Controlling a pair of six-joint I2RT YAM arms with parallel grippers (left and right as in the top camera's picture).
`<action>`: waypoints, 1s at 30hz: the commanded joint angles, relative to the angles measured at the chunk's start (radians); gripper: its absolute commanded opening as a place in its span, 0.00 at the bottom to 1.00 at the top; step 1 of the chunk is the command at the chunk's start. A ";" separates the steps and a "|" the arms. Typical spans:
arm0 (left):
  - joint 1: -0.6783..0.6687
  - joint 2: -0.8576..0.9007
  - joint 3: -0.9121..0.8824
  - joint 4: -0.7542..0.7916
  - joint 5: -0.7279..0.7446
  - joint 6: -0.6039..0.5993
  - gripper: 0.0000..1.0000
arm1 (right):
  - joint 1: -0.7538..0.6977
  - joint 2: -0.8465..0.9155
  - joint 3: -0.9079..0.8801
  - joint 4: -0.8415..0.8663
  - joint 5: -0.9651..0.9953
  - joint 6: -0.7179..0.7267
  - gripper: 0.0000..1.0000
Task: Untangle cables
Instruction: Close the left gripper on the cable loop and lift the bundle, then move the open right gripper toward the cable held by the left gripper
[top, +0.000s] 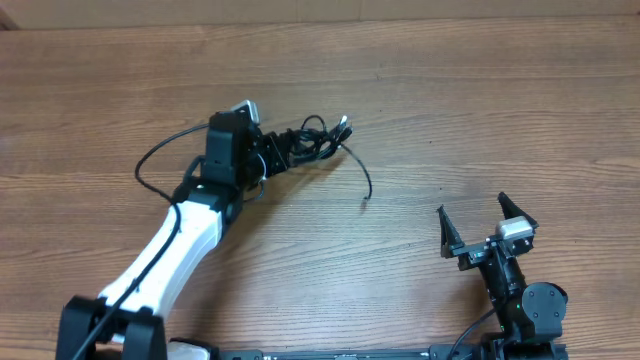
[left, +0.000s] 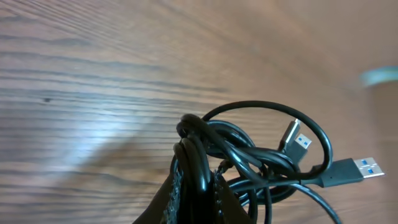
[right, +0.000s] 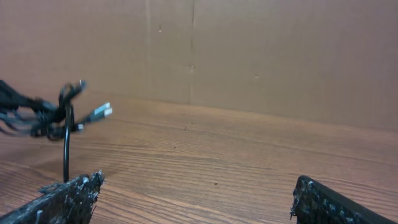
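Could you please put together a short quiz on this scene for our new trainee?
1. True or false: the right gripper stands open, apart from the cables.
2. What clamps the cables? A. the left gripper; B. the right gripper; C. nothing.
3. Fill in: in the left wrist view, two plugs show ____ inserts.
Key: 1 true; 2 A; 3 blue.
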 joint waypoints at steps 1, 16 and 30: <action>0.001 -0.058 0.028 -0.003 0.089 -0.167 0.04 | -0.003 -0.009 -0.010 0.002 0.005 0.005 1.00; 0.113 -0.077 0.028 -0.088 0.436 -0.546 0.04 | -0.003 -0.009 -0.010 0.006 -0.011 0.006 1.00; 0.145 -0.077 0.028 -0.100 0.489 -0.856 0.04 | -0.003 0.005 -0.010 0.025 -0.420 0.528 1.00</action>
